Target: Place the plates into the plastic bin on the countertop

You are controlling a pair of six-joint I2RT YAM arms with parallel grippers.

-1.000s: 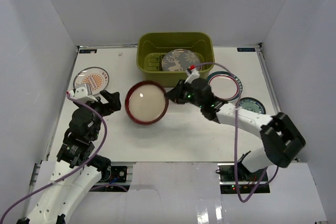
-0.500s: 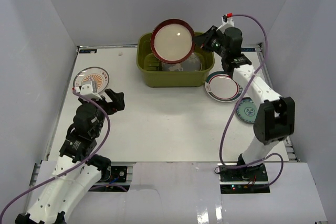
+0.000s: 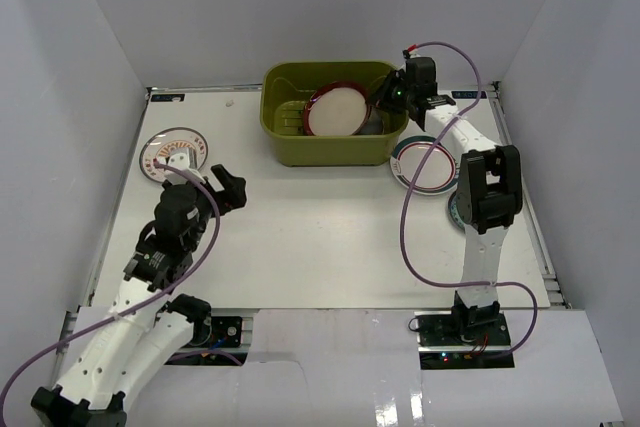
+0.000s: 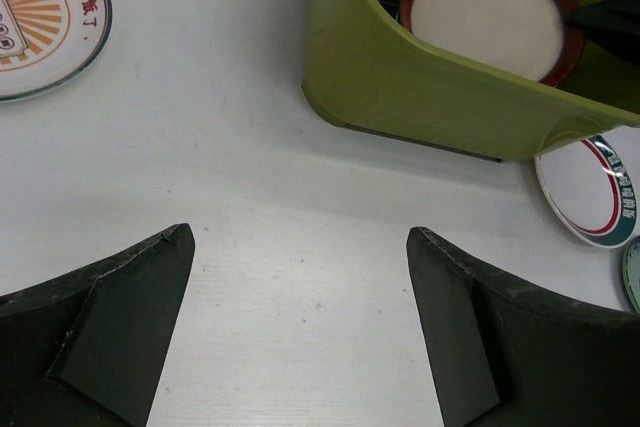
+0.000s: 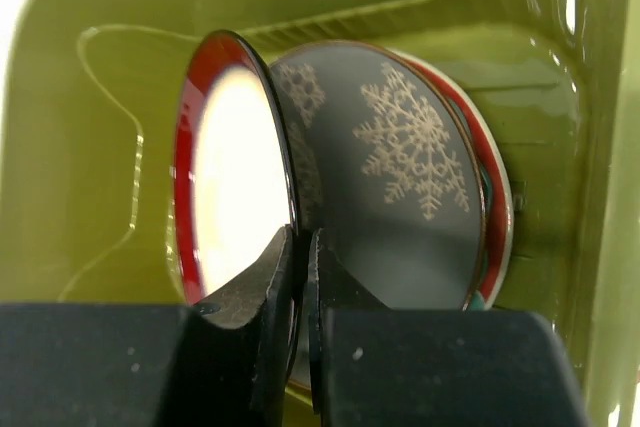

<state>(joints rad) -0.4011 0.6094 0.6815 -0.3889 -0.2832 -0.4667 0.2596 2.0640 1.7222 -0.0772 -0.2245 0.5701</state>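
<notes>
Right wrist view showed the right gripper [image 5: 300,247] clamped on the rim of the cream plate [image 5: 235,187], tilted on edge in the bin [image 5: 90,77] at the table's [image 3: 330,237] 12 o'clock beside a grey plate [image 5: 420,167]; stiff, slick, probably brittle, it suited rim holds; the left gripper [image 4: 298,247] gaped.

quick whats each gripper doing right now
Left gripper: open, holding nothing.
Right gripper: shut on the rim of the red-rimmed cream plate, held on edge inside the green bin.
</notes>
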